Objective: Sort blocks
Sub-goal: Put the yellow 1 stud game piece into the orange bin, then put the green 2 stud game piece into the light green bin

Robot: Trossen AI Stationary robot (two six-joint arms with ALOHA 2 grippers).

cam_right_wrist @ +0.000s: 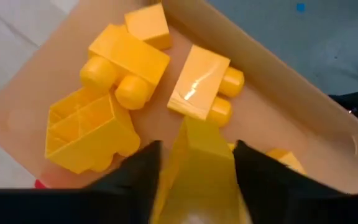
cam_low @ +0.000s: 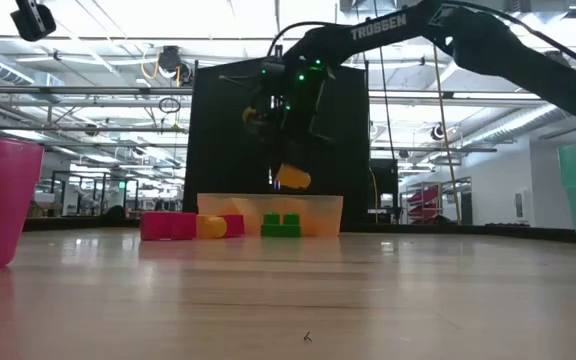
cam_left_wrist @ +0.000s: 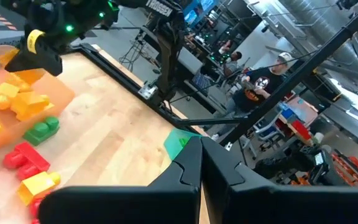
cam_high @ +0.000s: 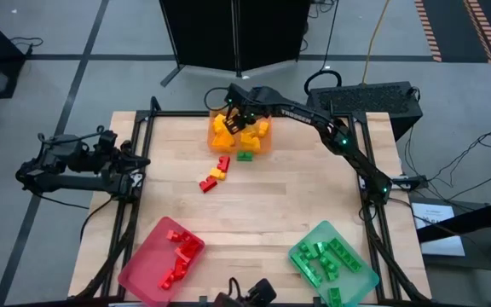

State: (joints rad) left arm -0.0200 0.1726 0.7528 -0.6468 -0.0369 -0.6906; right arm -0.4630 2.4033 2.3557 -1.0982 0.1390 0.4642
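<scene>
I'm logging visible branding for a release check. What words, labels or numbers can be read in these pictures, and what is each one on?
"TROSSEN": white letters on the dark right robot arm in the low view.
The same arm's lettering in the high view is too small to read.
White lettering on the dark arm at the top of the left wrist view is too blurred to read.
The graphic on a bystander's dark shirt: unreadable.
Nothing else legible.

Both arms are dark, slender and multi-jointed. The right arm (cam_high: 314, 119) bears white "TROSSEN" lettering on its upper link and small green indicator lights at its joints. The left arm (cam_high: 75, 166) carries loose black cabling.
</scene>
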